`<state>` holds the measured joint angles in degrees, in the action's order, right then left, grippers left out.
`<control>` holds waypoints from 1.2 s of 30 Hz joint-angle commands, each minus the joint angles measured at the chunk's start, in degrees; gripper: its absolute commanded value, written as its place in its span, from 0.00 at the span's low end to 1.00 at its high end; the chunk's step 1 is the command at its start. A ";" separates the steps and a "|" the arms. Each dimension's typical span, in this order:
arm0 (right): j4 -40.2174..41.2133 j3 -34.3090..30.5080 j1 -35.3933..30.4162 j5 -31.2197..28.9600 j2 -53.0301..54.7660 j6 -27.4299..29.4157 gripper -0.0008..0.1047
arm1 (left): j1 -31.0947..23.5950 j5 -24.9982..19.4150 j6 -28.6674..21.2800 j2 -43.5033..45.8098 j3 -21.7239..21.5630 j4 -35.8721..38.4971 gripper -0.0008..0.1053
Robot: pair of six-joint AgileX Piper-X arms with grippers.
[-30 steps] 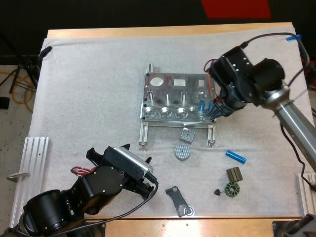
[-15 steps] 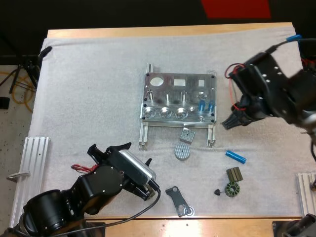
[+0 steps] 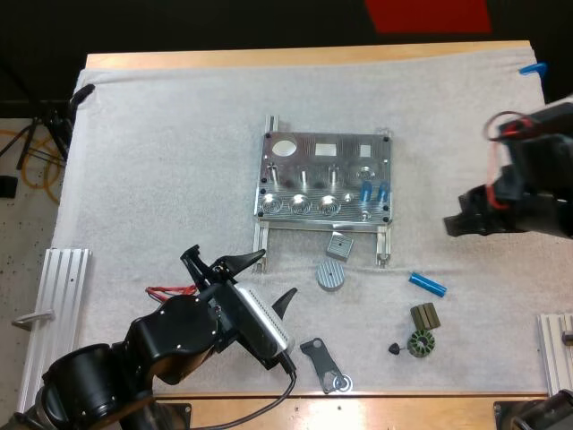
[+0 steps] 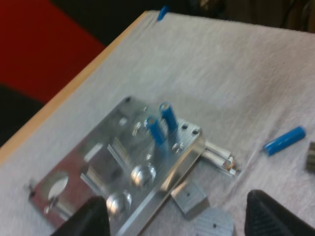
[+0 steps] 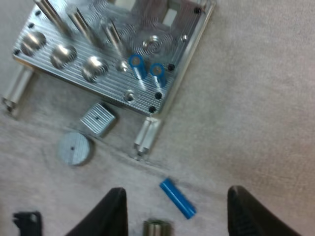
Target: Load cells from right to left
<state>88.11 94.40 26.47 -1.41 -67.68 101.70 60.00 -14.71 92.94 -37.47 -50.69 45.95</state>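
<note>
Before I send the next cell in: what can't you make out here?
Seating depth of the two loaded blue cylinders: too small in the high view, blurred in the left wrist view.
Small black part: too small in the high view to identify.
Fixture's empty sockets: blurred in both wrist views.

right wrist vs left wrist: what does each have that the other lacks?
Right wrist, not left wrist: the black bracket. Left wrist, not right wrist: the table's wooden edge. Both: the fixture, two blue cylinders standing in it, the loose blue cylinder, the square block, the round disc.
</note>
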 commanded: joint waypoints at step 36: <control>1.78 -29.12 -7.03 12.85 30.36 -11.63 0.44 | -2.59 24.87 -9.47 -10.46 -0.54 -7.88 0.55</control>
<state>88.45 65.81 19.66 10.37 -37.79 90.71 57.89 8.96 83.70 -47.66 -50.63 38.80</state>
